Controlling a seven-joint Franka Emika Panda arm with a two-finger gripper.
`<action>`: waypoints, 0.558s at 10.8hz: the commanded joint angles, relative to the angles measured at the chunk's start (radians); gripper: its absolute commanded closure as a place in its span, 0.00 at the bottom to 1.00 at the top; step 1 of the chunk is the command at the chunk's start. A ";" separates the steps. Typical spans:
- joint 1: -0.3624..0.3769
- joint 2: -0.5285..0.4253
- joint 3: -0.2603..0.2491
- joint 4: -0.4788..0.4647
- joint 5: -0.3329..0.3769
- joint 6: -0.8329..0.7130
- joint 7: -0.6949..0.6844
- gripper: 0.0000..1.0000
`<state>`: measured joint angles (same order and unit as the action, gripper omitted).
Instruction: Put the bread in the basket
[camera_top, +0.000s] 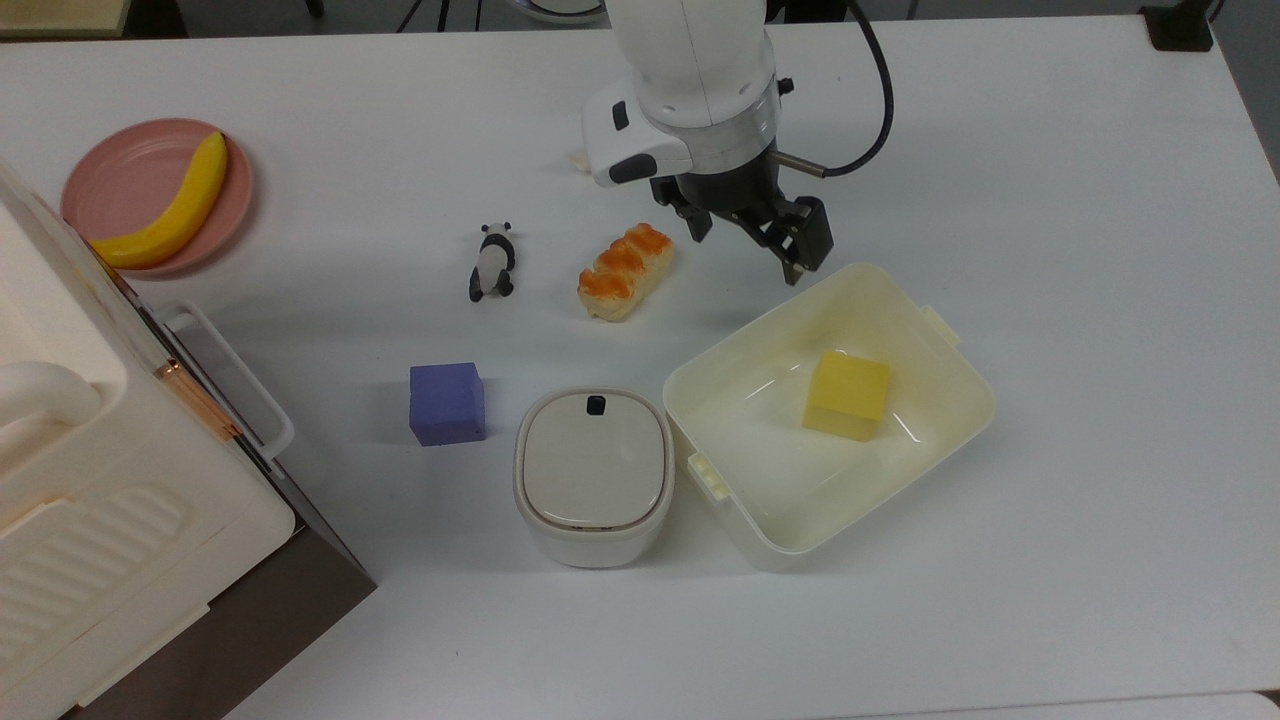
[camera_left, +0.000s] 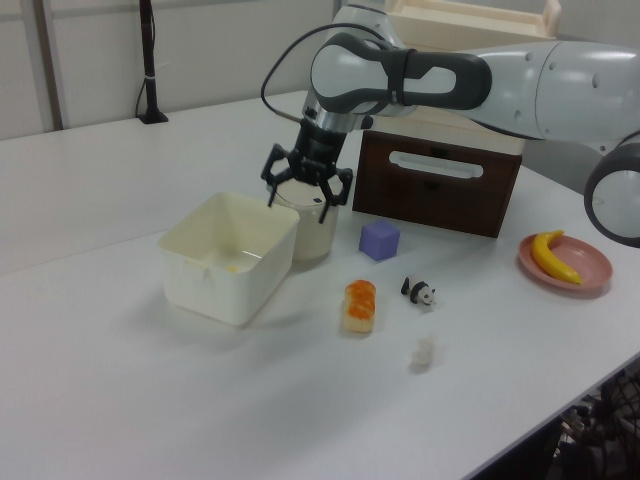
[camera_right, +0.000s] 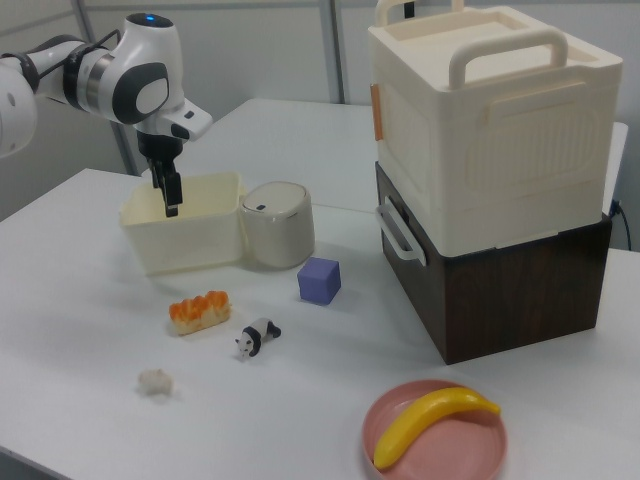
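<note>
Your bread (camera_top: 626, 271) lies on the worktop (camera_top: 1050, 180), outside the basket (camera_top: 955, 445), glazed bumps up. In the top view it sits just to the left of the basket's upper-left corner, between the toy panda (camera_top: 492, 261) and the gripper (camera_top: 755, 230), touching neither. The basket holds a yellow cube (camera_top: 847, 396) and nothing else.

Your jaws are spread wide with nothing between them, raised clear of the worktop near the basket's far corner.

Judge the loaf as light and probably somewhat soft, with a smooth glazed top that may be slick. A light thing like this can tip or squirt out of a poor pinch, so do not take it by one end or by the rounded bumps. Take it across the short width, at the middle bump, with the pads on the two pale flat sides. In the top view the loaf lies on a diagonal, lower-left to upper-right, so turn your wrist until the jaws close square to that long axis. Come down low enough to seat the pads well on the side walls, close gently, and lift clear of the rim before you cross over.
</note>
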<state>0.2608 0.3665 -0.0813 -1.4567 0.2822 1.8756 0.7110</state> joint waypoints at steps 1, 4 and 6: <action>-0.032 -0.023 -0.003 -0.011 -0.014 -0.125 -0.125 0.00; -0.054 -0.018 -0.005 -0.069 -0.047 -0.127 -0.270 0.00; -0.055 -0.003 -0.003 -0.118 -0.113 -0.107 -0.306 0.00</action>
<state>0.2005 0.3706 -0.0822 -1.5015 0.2286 1.7568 0.4615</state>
